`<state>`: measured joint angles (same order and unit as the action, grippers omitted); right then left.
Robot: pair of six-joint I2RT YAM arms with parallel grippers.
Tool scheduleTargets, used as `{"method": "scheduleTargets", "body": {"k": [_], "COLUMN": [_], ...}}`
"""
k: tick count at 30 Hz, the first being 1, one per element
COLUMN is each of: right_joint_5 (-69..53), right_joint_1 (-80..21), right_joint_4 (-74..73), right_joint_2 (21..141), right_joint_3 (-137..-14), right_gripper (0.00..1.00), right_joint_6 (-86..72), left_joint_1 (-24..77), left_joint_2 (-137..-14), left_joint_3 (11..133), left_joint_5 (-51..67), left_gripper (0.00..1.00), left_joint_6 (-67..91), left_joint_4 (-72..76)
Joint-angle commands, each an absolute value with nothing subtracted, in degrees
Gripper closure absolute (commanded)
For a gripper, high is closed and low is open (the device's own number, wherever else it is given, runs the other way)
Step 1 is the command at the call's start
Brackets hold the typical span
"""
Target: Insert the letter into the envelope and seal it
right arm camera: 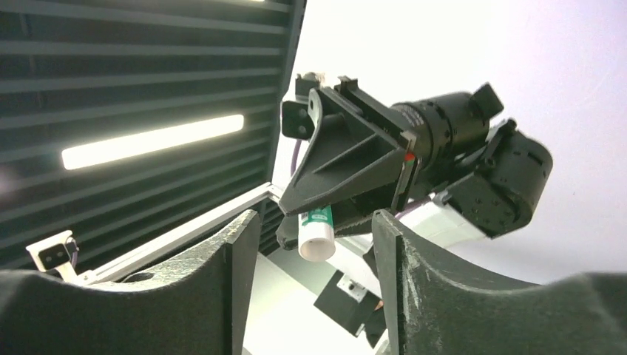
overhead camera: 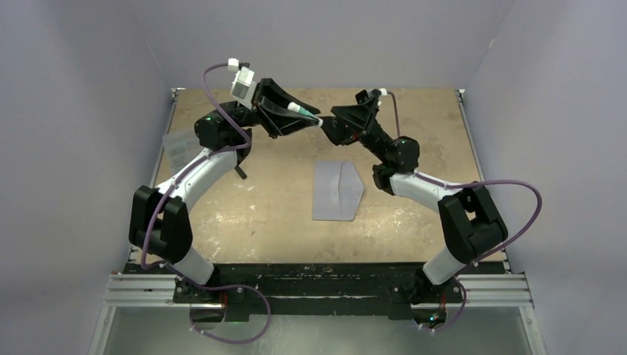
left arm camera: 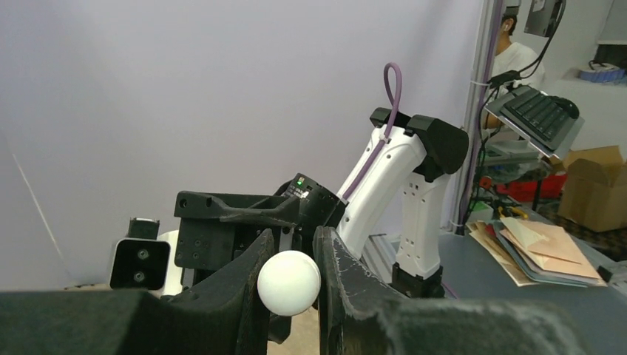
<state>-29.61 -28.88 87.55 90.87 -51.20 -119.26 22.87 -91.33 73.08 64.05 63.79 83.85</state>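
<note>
Your left gripper [left arm camera: 293, 248] is clamped narrow on the glue stick [left arm camera: 288, 283], up over the far side of the table [overhead camera: 244, 222]. The right gripper [right arm camera: 314, 222] faces it w/ jaws apart, the stick's end between them. The envelope [overhead camera: 334, 191] lies flat mid-table, flap pointing right, well below both arms (letter not visible, prob. inside, can't confirm). For the glue step I'd bring the stick down slow & near-upright onto the flap edge w/ light pressure, pinning the envelope body w/ the right so the paper doesn't skid or crease.
</note>
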Motion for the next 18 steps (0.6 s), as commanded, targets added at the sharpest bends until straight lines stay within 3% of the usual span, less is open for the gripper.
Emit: {"method": "scheduleTargets", "body": {"k": [1, 11, 18], "right_joint_5": [-31.50, -33.15, -30.55], "right_joint_1": [-28.65, -32.05, -32.07], "right_joint_4": [94.75, 93.26, 93.40], "right_joint_2": [91.44, 94.28, 94.17], "right_joint_3": [-56.99, -60.72, -60.41], "right_gripper": [0.38, 0.36, 0.58], "right_joint_6": [-130.60, -127.90, -126.04], "left_joint_1": [22.50, 22.50, 22.49], "left_joint_2": [-88.88, -87.32, -85.95], "left_joint_3": [73.38, 70.93, 68.91], "left_joint_5": [58.66, 52.50, 52.90], "left_gripper": [1.00, 1.00, 1.00], "left_joint_6": [59.15, 50.16, 49.09], "left_joint_4": [96.36, 87.48, 86.57]}}
